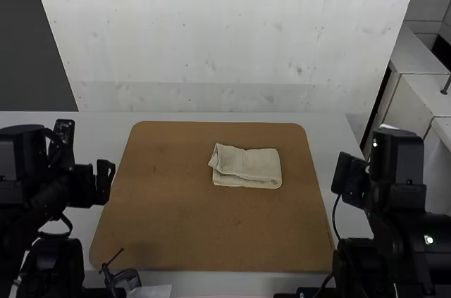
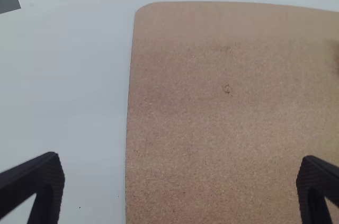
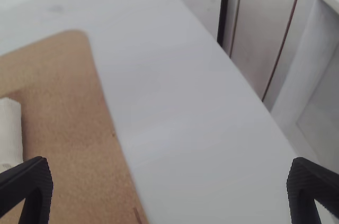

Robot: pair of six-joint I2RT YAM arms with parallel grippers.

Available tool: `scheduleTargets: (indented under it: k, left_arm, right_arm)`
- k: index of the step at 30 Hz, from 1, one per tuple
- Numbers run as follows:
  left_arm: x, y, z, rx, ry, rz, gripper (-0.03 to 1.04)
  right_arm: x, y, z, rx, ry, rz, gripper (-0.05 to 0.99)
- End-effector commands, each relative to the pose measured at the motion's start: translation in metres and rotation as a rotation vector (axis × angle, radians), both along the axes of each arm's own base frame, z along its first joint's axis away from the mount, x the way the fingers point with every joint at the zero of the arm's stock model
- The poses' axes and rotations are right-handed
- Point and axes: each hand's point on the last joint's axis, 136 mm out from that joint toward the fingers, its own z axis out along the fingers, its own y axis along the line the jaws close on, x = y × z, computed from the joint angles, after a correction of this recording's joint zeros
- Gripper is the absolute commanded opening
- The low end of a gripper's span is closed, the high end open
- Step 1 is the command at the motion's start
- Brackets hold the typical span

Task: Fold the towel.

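Brown board [image 1: 169,220]; towel [image 1: 250,166] folded, compact.

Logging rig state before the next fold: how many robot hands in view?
2. Left hand, open, by the left side of the brown board; right hand, open, by its right side. Neither touches the towel.

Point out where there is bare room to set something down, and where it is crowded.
The board is bare across its left half, up to the towel, and between towel and near edge. A bare strip of table separates it from the right arm. Crowded: the near corners, where that arm and the left arm stand.
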Motion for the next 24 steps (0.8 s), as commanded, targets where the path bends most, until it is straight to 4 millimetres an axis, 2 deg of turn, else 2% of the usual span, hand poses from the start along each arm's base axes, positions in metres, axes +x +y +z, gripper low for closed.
scheduleTargets:
  k: [1, 6, 13, 24]
  left_arm:
    - [-0.003, 0.002, 0.015, 0.049, -0.026, -0.015, 0.99]
    - [-0.007, 0.002, 0.011, 0.048, -0.005, -0.016, 0.98]
    - [-0.007, 0.002, 0.012, 0.049, -0.006, -0.012, 0.98]
    - [-0.007, 0.003, 0.012, 0.049, -0.006, -0.011, 0.98]
  right_arm:
    - [-0.003, 0.008, -0.004, 0.035, 0.020, 0.036, 0.97]
    - [-0.006, 0.013, -0.008, 0.055, 0.041, 0.058, 0.97]
    - [-0.005, 0.032, -0.010, 0.099, 0.051, 0.164, 0.97]
    - [-0.005, 0.032, -0.010, 0.098, 0.049, 0.165, 0.97]
